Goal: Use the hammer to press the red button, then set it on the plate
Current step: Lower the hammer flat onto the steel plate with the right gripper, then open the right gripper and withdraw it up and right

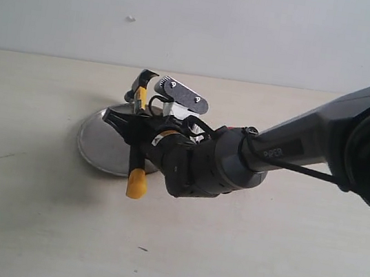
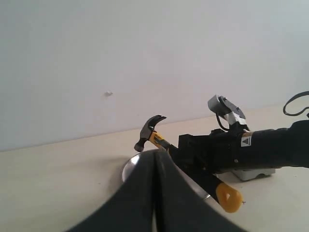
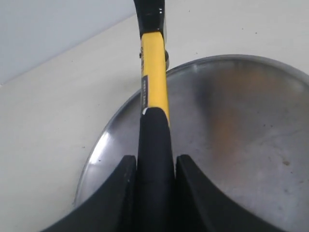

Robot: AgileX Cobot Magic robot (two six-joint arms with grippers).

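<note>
Right gripper (image 3: 155,162) pinches the hammer (image 3: 154,92) by its black handle, over the plate (image 3: 231,121)
Stiff and head-heavy, I judge, so the far steel head may tip; a hold just behind the yellow neck suits best; left gripper (image 2: 155,164) sits pressed together

The pale cream table (image 1: 257,261) carries the plate (image 1: 97,146), which lies flat on it. The button base (image 2: 253,174), grey and mostly hidden, sits just beside the plate. A dark speck (image 1: 143,248) marks the tabletop.
</note>
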